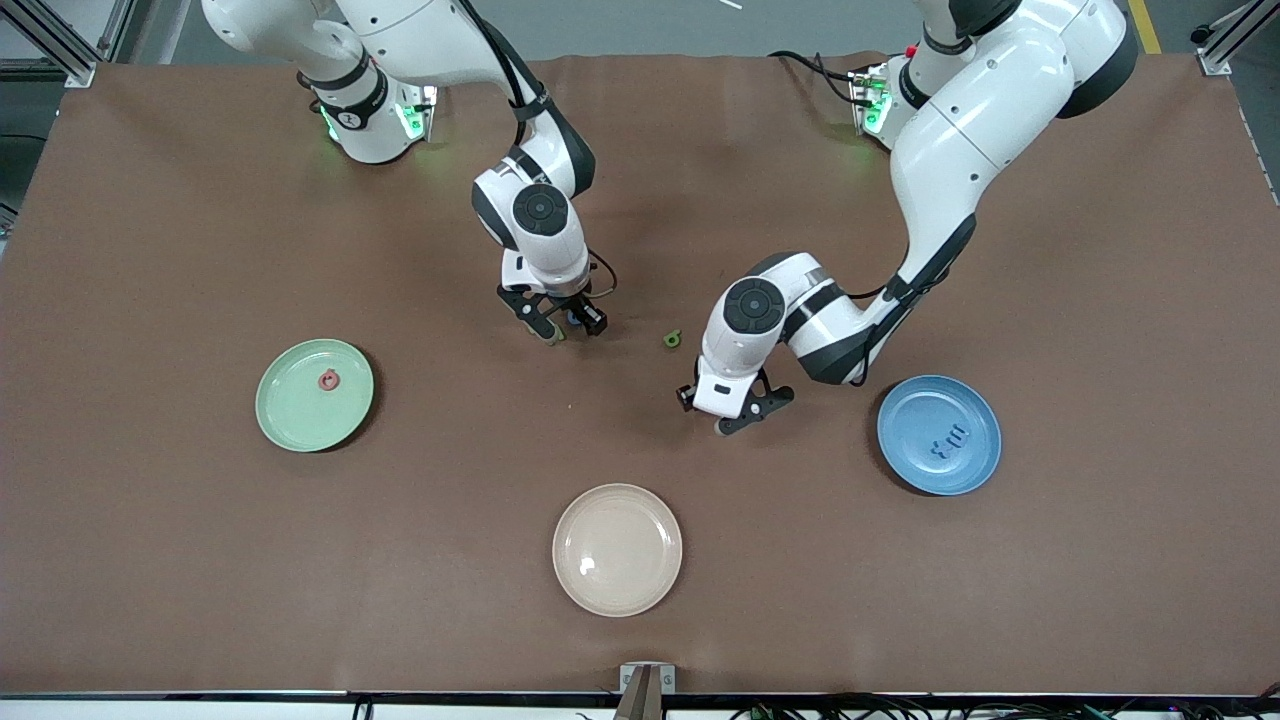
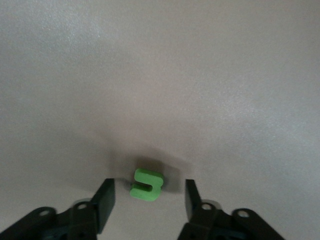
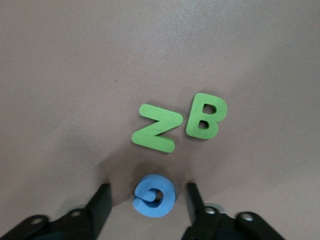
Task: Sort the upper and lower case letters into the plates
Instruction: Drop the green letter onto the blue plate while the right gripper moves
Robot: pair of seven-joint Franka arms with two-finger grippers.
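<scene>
Both grippers are held low over the middle of the brown table (image 1: 180, 560), with their fingers spread apart and nothing clamped. In the front view the right gripper (image 1: 562, 325) is seen near the table's centre, toward the robots' bases, and the left gripper (image 1: 737, 408) is seen between the centre and the blue plate (image 1: 905, 470). In the right wrist view a blue curled letter (image 3: 154, 196) is framed between the open fingers (image 3: 102, 202), lying flat on the table; just beside it a green Z (image 3: 157, 128) and a green B (image 3: 206, 116) are laid side by side, close but apart. In the left wrist view a small green letter s (image 2: 146, 183) is seen flat on the table between the parted fingers (image 2: 105, 200), untouched by either. Another small green letter (image 1: 672, 339) is seen on the table between the two grippers. A red letter (image 1: 329, 379) is held in the mint green plate (image 1: 290, 425) toward the right arm's end, and dark blue letters (image 1: 948, 441), too small to read, are held in the blue plate toward the left arm's end. A cream-beige plate (image 1: 650, 585) is set nearest the front camera
</scene>
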